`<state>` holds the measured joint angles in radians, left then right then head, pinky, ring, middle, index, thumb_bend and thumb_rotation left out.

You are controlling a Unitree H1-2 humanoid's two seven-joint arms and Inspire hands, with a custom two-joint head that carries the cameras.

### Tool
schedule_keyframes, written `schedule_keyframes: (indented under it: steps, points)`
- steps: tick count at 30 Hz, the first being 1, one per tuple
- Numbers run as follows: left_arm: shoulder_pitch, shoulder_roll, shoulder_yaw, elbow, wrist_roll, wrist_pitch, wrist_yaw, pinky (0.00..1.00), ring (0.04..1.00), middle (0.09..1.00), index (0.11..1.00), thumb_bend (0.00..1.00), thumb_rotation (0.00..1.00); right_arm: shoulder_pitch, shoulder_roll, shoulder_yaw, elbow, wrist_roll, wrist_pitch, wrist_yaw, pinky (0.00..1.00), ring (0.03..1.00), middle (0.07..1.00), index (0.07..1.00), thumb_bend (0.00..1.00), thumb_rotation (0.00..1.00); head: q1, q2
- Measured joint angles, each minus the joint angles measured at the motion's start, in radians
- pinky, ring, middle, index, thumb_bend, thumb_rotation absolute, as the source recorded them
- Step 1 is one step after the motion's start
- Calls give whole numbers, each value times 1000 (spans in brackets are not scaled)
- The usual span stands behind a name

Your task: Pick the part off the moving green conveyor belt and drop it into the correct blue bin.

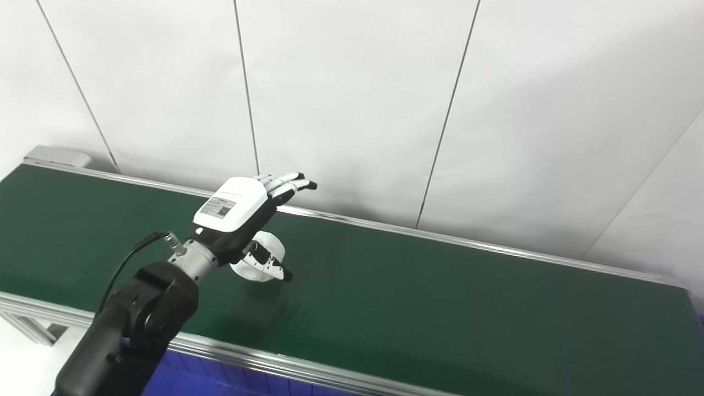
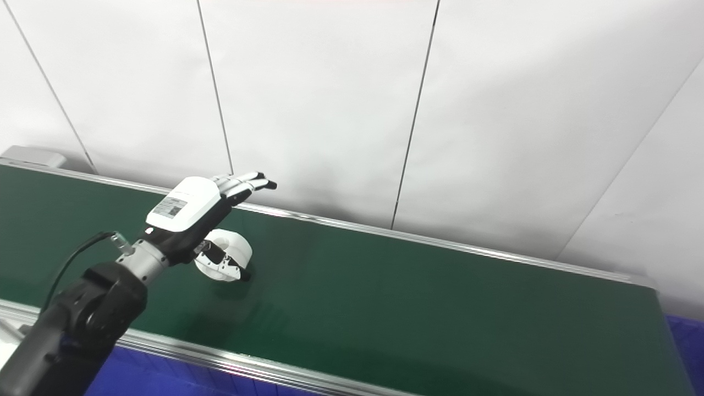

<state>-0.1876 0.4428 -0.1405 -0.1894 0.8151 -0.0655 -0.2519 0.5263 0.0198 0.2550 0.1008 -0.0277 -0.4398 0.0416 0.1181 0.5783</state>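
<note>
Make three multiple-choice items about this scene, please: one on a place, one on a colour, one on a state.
1. Where is the white part?
A. on the belt, under the left robot hand
B. in a blue bin
C. at the belt's far right end

2. What colour is the belt?
A. grey
B. green
C. red

3. How is the left robot hand?
A. closed in a fist
B. out of view
C. fingers stretched out, thumb across the part

Key: 1 A, the part sits on the belt just below the palm. 2 B, the surface is dark green. 3 C, the fingers point straight toward the wall, not wrapped around the part.
</note>
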Motion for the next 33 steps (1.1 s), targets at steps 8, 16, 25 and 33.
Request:
schedule_keyframes:
  steps: [8,16,25,33]
  points:
    - [-76,58,-57,194,44,-27,-4,943,932,947,867,1000,175,2,-1,0,0,8,0,4,1000,1000,997,1000,729,1000,-6,9]
    - [-114,62,-122,327,62,-19,-27,893,926,938,868,1000,167,4,-1,5,-5,7,0,10,1000,1000,990,1000,738,1000,-15,18]
    - [-121,37,-160,449,86,-26,108,747,798,816,776,1000,109,13,4,11,-43,-4,10,9,1000,1000,983,1000,754,1000,-29,26]
    - [-136,-49,-153,577,15,-74,302,476,577,645,620,923,10,22,11,16,-63,-23,38,2,1000,993,976,1000,766,1000,-38,31]
